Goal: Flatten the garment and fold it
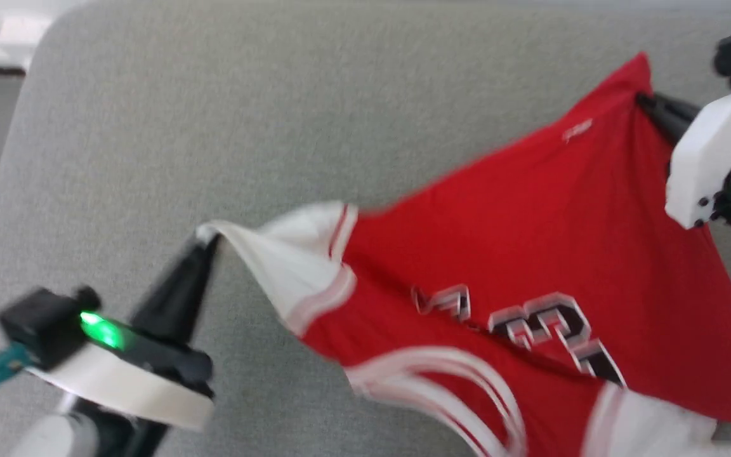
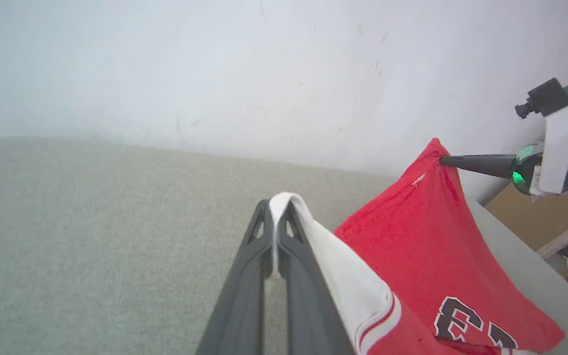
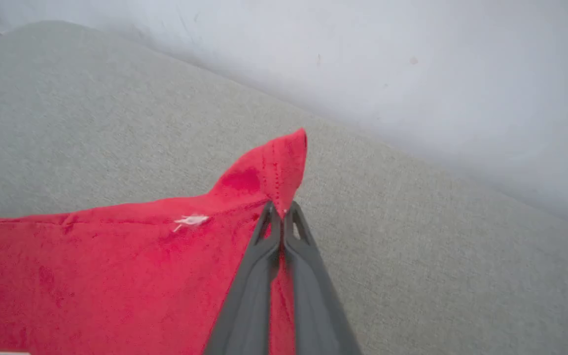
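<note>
Pinching a white sleeve tip at the lower left of the head view, the left gripper (image 1: 207, 240) is holding the garment (image 1: 518, 254), whose long axis is running diagonally above the grey surface (image 1: 213, 127) toward the upper right, where the right gripper (image 1: 648, 101) is clamping a red corner

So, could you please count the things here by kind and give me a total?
garment: 1
grippers: 2, the left gripper and the right gripper, both with jaws shut on the garment
grey surface: 1
Total: 4
</note>
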`<state>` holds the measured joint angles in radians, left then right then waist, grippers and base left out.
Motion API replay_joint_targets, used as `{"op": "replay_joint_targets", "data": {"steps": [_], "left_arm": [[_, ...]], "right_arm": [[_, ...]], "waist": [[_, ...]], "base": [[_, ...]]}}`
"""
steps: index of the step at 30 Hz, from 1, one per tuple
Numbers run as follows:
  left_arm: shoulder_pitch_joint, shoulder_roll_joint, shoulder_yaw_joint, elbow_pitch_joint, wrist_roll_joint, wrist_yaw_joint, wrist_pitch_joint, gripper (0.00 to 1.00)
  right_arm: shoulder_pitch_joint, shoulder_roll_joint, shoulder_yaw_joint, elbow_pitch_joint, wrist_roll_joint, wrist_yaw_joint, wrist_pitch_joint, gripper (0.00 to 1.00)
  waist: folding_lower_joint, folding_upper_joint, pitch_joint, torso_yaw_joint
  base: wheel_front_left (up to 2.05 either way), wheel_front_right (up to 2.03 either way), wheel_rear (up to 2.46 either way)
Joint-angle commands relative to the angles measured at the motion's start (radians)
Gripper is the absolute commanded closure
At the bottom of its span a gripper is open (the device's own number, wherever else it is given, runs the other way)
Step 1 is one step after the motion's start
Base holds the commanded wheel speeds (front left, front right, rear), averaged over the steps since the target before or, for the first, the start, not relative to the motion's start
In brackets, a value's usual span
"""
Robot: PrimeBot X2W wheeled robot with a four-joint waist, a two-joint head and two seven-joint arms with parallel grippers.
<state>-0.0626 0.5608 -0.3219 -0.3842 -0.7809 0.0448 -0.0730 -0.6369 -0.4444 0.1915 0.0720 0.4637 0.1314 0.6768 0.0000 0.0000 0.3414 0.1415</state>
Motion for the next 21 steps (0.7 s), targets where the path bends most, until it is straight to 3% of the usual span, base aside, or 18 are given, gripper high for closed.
{"op": "replay_joint_targets", "data": {"steps": [1, 6, 11, 15, 21], "left_arm": [[-0.031, 0.002, 0.021, 0.001, 0.018, 0.017, -0.015, 1.00], [-0.109, 0.002, 0.075, 0.023, 0.085, 0.074, -0.058, 1.00], [-0.258, -0.011, 0.058, 0.073, 0.126, 0.093, -0.023, 1.00], [-0.430, -0.032, 0.022, 0.140, 0.149, 0.082, 0.032, 1.00], [-0.719, -0.070, -0.026, 0.331, 0.167, 0.025, 0.101, 1.00]], "right_arm": [[0.010, 0.004, -0.011, -0.012, 0.006, -0.001, -0.027, 1.00], [0.021, 0.008, -0.026, -0.042, -0.003, -0.001, -0.128, 1.00], [0.003, 0.039, -0.021, -0.035, -0.022, -0.001, -0.224, 1.00], [-0.038, 0.058, -0.002, 0.003, -0.047, -0.001, -0.272, 1.00], [-0.161, 0.101, 0.044, 0.078, -0.072, -0.001, -0.300, 1.00]], "waist": [[0.0000, 0.0000, -0.081, -0.049], [0.0000, 0.0000, -0.158, -0.084], [0.0000, 0.0000, -0.222, -0.111], [0.0000, 0.0000, -0.260, -0.126], [0.0000, 0.0000, -0.294, -0.152]], "base": [[0.00, 0.00, 0.00], [0.00, 0.00, 0.00], [0.00, 0.00, 0.00], [0.00, 0.00, 0.00], [0.00, 0.00, 0.00]]}}
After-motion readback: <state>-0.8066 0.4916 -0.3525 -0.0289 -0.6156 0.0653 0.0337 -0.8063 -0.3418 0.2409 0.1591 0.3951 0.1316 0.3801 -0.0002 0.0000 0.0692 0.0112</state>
